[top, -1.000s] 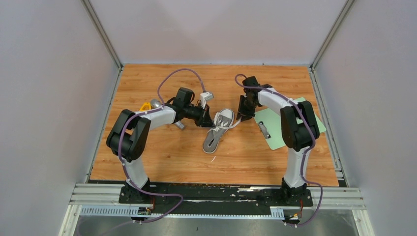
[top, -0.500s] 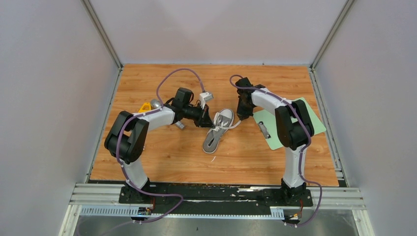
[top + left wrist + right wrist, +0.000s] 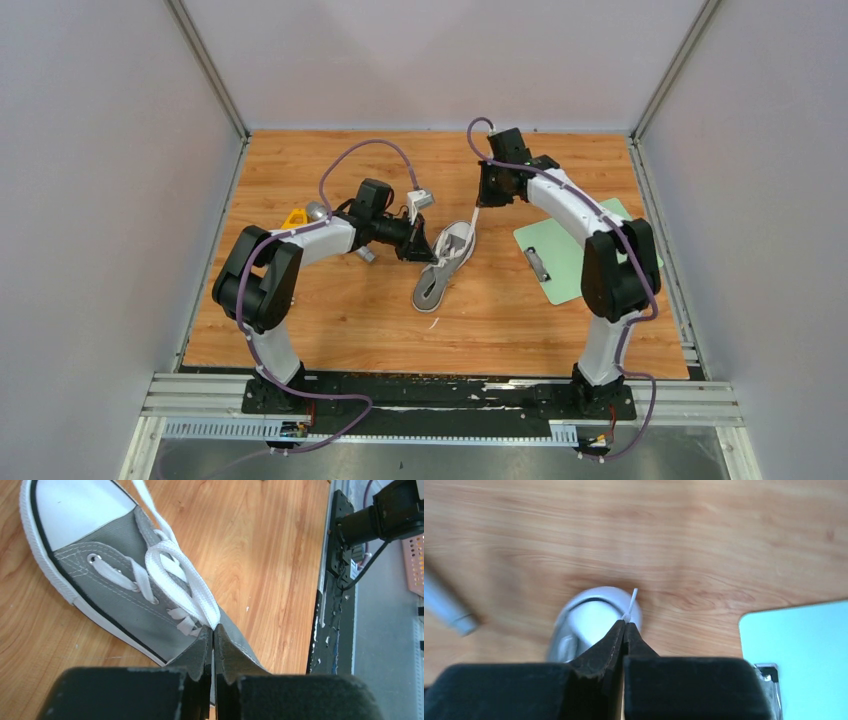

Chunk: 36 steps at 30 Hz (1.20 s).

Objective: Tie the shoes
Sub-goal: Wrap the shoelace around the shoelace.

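Lying near the middle of the worktop (image 3: 350,330), toe toward the far wall: one grey canvas sneaker (image 3: 440,272) with a white toe cap, its white laces (image 3: 172,575) threaded but not knotted. At the throat of the sneaker, the left pincer (image 3: 213,652) is pressed together on a loop of lace and has not moved over the last second. Beyond the toe, the right pincer (image 3: 625,630) has just closed on the tip of the other lace and lifted back toward the far edge. That strand (image 3: 474,222) now runs straight from the sneaker up to its fingers. By this reading each pincer has a lace in hand, while crossing and knotting are not yet finished. Adjacent: a green clipboard (image 3: 585,255) right of the sneaker, apart from it, and a small yellow item (image 3: 295,216) behind the left arm, unidentified.
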### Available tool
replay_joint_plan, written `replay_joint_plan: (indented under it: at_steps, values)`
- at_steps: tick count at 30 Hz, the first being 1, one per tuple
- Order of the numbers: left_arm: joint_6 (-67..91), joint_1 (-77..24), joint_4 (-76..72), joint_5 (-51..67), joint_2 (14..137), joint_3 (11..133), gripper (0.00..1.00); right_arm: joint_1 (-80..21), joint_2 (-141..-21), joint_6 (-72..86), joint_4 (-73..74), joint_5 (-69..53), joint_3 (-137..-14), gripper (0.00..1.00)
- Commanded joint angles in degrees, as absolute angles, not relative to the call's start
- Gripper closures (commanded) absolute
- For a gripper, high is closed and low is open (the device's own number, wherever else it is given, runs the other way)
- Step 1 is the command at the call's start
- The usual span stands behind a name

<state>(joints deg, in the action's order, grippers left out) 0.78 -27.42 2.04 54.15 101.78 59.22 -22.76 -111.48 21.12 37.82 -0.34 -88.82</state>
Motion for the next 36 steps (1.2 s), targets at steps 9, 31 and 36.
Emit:
replay_joint_plan:
  at_steps: [9,31,36]
  values:
    - [-7.0,-27.4,5.4,64.9,100.5,63.3,0.95,-24.2,-107.9,21.5,26.5,-26.3,-91.1,1.0]
    - [2.4,-26.2,1.9,54.8,102.8,62.7,1.0,-24.5,-99.1,15.7,24.5,-53.4,-80.8,1.0]
    - [3.4,-26.2,1.3,53.7,103.2,62.1,1.0,-25.6,-96.6,12.4,25.0,-55.9,-78.5,1.0]
